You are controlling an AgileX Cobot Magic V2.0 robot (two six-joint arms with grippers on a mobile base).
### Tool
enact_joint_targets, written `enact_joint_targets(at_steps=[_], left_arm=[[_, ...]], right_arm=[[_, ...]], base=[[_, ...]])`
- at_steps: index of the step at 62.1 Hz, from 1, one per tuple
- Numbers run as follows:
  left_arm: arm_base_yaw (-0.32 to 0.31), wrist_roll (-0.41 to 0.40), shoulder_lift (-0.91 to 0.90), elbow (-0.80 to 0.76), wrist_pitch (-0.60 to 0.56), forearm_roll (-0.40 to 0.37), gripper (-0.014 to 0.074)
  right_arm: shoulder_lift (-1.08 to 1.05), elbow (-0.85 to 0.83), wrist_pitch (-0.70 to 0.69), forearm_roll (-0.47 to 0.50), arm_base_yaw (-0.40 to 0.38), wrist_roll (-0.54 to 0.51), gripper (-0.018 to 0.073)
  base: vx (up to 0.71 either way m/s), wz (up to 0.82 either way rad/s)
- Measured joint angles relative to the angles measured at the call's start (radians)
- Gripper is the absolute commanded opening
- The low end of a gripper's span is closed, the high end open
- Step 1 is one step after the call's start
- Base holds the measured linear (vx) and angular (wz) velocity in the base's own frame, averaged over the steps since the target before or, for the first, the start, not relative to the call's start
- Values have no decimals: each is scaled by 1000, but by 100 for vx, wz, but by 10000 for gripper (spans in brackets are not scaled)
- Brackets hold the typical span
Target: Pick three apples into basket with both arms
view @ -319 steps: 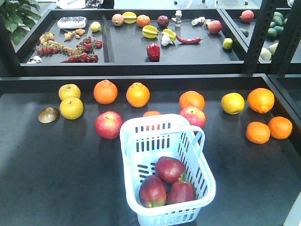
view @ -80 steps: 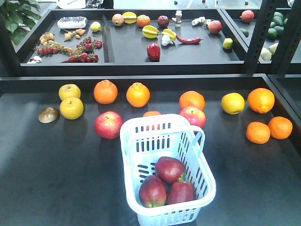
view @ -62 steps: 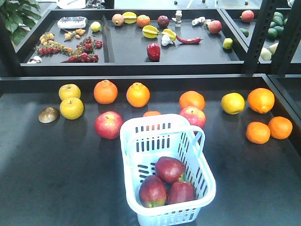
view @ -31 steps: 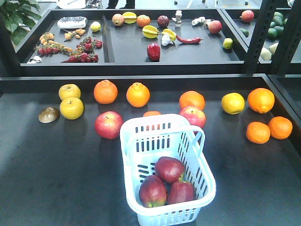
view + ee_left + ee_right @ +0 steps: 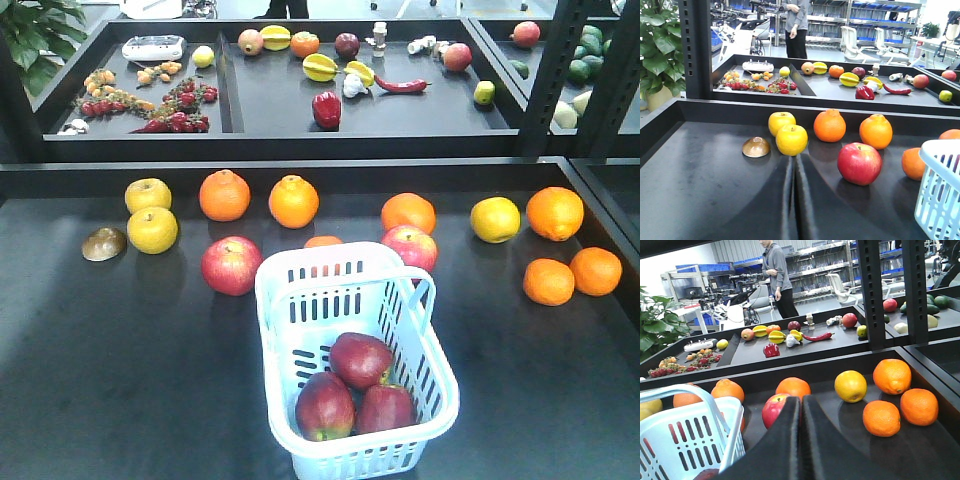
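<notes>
Three dark maroon-red apples [image 5: 356, 388] lie together in the near end of the pale blue-white basket [image 5: 300, 270], which stands at the front middle of the dark table. Its loop handle [image 5: 422, 292] leans to the right side. In the front view neither arm shows. My left gripper [image 5: 793, 159] is shut and empty, low over the table left of the basket [image 5: 940, 190]. My right gripper [image 5: 801, 401] is shut and empty too, right of the basket [image 5: 690, 440], with one maroon apple [image 5: 707, 474] glimpsed through the slots.
Brighter red apples [image 5: 231, 265] [image 5: 410, 247], oranges [image 5: 224, 195] [image 5: 549, 281], yellow fruit [image 5: 151, 229] [image 5: 495, 219] and a brown half-shell [image 5: 103, 244] lie around the basket. A raised back tray [image 5: 270, 140] holds more produce. A black post [image 5: 548, 70] stands at right. A person [image 5: 774, 275] stands beyond.
</notes>
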Motion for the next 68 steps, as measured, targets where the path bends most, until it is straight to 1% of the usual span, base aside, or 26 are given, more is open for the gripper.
enact_joint_targets(at_steps=[68], left_arm=[[0, -1, 0, 0, 0, 0, -6]], right_arm=[[0, 0, 1, 0, 0, 0, -9]], base=[[0, 0]])
